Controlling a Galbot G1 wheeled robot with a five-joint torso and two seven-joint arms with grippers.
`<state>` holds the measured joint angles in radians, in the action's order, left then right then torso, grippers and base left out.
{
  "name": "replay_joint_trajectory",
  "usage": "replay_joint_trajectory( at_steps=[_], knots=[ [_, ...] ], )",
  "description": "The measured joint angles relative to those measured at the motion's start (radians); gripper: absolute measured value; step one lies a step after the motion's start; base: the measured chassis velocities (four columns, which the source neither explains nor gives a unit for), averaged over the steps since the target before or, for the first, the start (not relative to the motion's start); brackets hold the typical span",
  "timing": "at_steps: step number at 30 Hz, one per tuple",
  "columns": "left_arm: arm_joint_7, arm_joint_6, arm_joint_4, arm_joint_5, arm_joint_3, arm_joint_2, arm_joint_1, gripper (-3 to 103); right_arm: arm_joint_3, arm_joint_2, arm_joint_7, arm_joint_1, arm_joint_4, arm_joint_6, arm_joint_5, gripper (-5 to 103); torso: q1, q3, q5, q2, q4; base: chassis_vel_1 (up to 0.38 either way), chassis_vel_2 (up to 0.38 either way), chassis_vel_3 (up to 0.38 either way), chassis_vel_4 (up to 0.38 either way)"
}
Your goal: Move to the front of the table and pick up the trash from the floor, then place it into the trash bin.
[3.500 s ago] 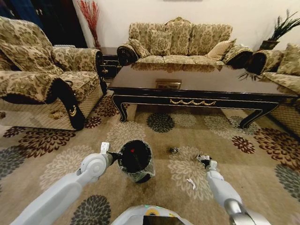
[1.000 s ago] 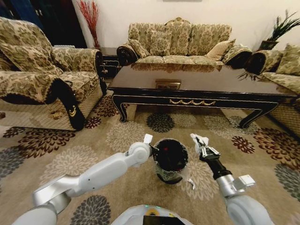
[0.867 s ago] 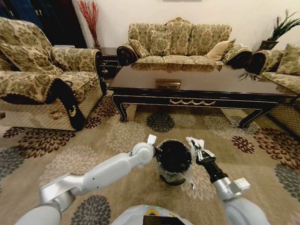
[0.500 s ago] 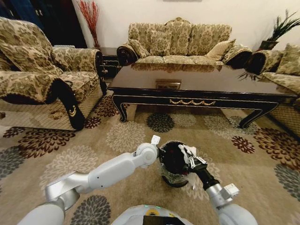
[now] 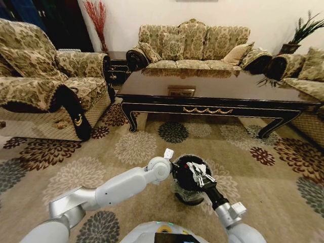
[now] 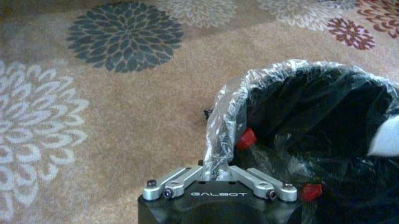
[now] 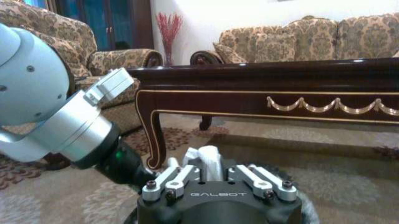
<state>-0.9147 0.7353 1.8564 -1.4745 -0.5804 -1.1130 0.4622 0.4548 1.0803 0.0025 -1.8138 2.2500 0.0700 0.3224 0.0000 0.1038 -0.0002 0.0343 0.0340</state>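
The trash bin [image 5: 186,188], black with a crinkly clear liner, hangs just above the floor [image 5: 126,147] in front of the table [image 5: 212,109]. My left gripper [image 5: 173,166] is shut on its rim; the left wrist view shows the left gripper [image 6: 217,171] pinching the liner of the bin [image 6: 311,112]. My right gripper [image 5: 198,172] hovers over the bin's opening, opening around a white crumpled piece of trash [image 5: 195,166]. In the right wrist view that trash [image 7: 206,158] sticks up between the fingers of the right gripper [image 7: 206,171], with the table [image 7: 281,77] beyond.
An armchair [image 5: 45,86] stands at the left, a sofa [image 5: 195,45] behind the table, and another seat [image 5: 309,76] at the right. Patterned carpet lies open between me and the table. Small red bits [image 6: 246,138] show inside the liner.
My right gripper has swung left from beside the bin to over its opening, carrying the white scrap. The left arm, holding the bin, has moved well to the right.
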Motion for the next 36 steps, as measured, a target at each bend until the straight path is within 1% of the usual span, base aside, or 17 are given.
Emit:
replay_joint_trajectory(
  at_steps=[3, 4, 6, 8, 11, 13, 14, 15, 17, 20, 21, 22, 23, 30, 34, 36],
  knots=[
    [0.000, 0.000, 0.000, 0.000, 0.002, -0.003, 0.001, 2, -0.008, 0.011, -0.001, -0.005, 0.001, -0.001, -0.008, 35, 0.000, 0.000, 0.0001, 0.000, -0.0002, 0.000, 0.000, 0.000, 0.000],
    [0.000, 0.000, 0.000, 0.000, 0.002, -0.003, 0.001, 2, -0.008, 0.011, -0.001, -0.005, 0.001, -0.001, -0.008, 35, 0.000, 0.000, 0.0001, 0.000, -0.0002, 0.000, 0.000, 0.000, 0.000],
    [-0.001, 0.000, 0.002, 0.002, 0.003, -0.001, 0.007, 2, -0.009, 0.016, -0.001, -0.008, 0.002, -0.001, -0.012, 46, 0.000, 0.000, 0.0001, 0.000, -0.0002, 0.000, 0.000, 0.000, 0.000],
    [-0.001, 0.000, 0.003, 0.003, 0.004, 0.000, 0.009, 2, -0.009, 0.016, -0.001, -0.010, 0.004, -0.002, -0.012, 46, 0.000, 0.000, 0.0001, 0.000, -0.0001, 0.000, 0.000, 0.000, 0.000],
    [-0.001, 0.000, 0.010, 0.007, 0.006, 0.008, 0.017, 2, -0.007, 0.018, 0.000, -0.013, 0.010, -0.002, -0.012, 62, 0.000, 0.000, 0.0001, 0.000, -0.0001, 0.000, 0.000, 0.000, 0.000],
    [-0.001, 0.000, 0.010, 0.007, 0.006, 0.009, 0.018, 2, -0.007, 0.019, 0.000, -0.013, 0.010, -0.002, -0.012, 62, 0.000, 0.000, 0.0001, 0.000, 0.0000, 0.000, 0.000, 0.000, 0.000],
    [-0.001, 0.000, 0.012, 0.007, 0.008, 0.011, 0.019, 2, -0.006, 0.022, 0.001, -0.016, 0.014, -0.002, -0.012, 73, 0.000, 0.000, 0.0002, 0.000, -0.0001, 0.000, 0.000, 0.000, 0.000],
    [-0.001, 0.000, 0.012, 0.007, 0.010, 0.011, 0.019, 2, -0.006, 0.023, 0.001, -0.019, 0.016, -0.002, -0.012, 79, 0.000, 0.000, 0.0001, 0.000, -0.0001, 0.000, 0.000, 0.000, 0.000],
    [-0.002, 0.000, 0.013, 0.008, 0.012, 0.012, 0.020, 2, -0.006, 0.024, 0.001, -0.021, 0.018, -0.002, -0.014, 79, 0.000, 0.000, 0.0001, 0.000, -0.0001, 0.000, 0.000, 0.000, 0.000],
    [-0.002, 0.000, 0.015, 0.008, 0.017, 0.015, 0.023, 2, -0.005, 0.031, 0.002, -0.024, 0.021, -0.002, -0.017, 94, 0.000, 0.000, 0.0001, 0.000, -0.0001, 0.000, 0.000, 0.000, 0.000],
    [-0.002, 0.000, 0.015, 0.008, 0.017, 0.015, 0.023, 2, -0.005, 0.031, 0.002, -0.024, 0.021, -0.002, -0.017, 94, 0.000, 0.000, 0.0001, 0.000, -0.0001, 0.000, 0.000, 0.000, 0.000],
    [-0.002, 0.000, 0.016, 0.009, 0.019, 0.017, 0.025, 2, -0.003, 0.032, 0.002, -0.024, 0.021, -0.002, -0.017, 98, 0.000, 0.000, 0.0001, 0.000, -0.0002, 0.000, 0.000, 0.000, 0.000],
    [-0.002, 0.000, 0.017, 0.010, 0.021, 0.018, 0.028, 2, -0.001, 0.033, 0.003, -0.025, 0.023, -0.002, -0.017, 99, 0.000, 0.000, 0.0002, 0.000, -0.0001, 0.000, 0.000, 0.000, 0.000],
    [0.002, 0.000, 0.024, 0.028, 0.040, 0.037, 0.049, 2, 0.013, 0.034, 0.005, -0.031, 0.033, -0.002, -0.004, 100, 0.000, 0.000, 0.0001, 0.000, -0.0002, 0.000, 0.000, 0.000, 0.000],
    [0.013, 0.000, 0.033, 0.043, 0.066, 0.060, 0.071, 2, 0.024, 0.038, 0.014, -0.028, 0.042, -0.008, 0.026, 100, 0.000, 0.000, 0.0001, 0.000, -0.0001, 0.000, 0.000, 0.000, 0.000],
    [0.024, 0.000, 0.045, 0.058, 0.096, 0.085, 0.097, 2, 0.046, 0.037, 0.022, -0.018, 0.042, -0.014, 0.058, 100, 0.000, 0.000, 0.0002, 0.000, -0.0002, 0.000, 0.000, 0.000, 0.000]
  ],
)
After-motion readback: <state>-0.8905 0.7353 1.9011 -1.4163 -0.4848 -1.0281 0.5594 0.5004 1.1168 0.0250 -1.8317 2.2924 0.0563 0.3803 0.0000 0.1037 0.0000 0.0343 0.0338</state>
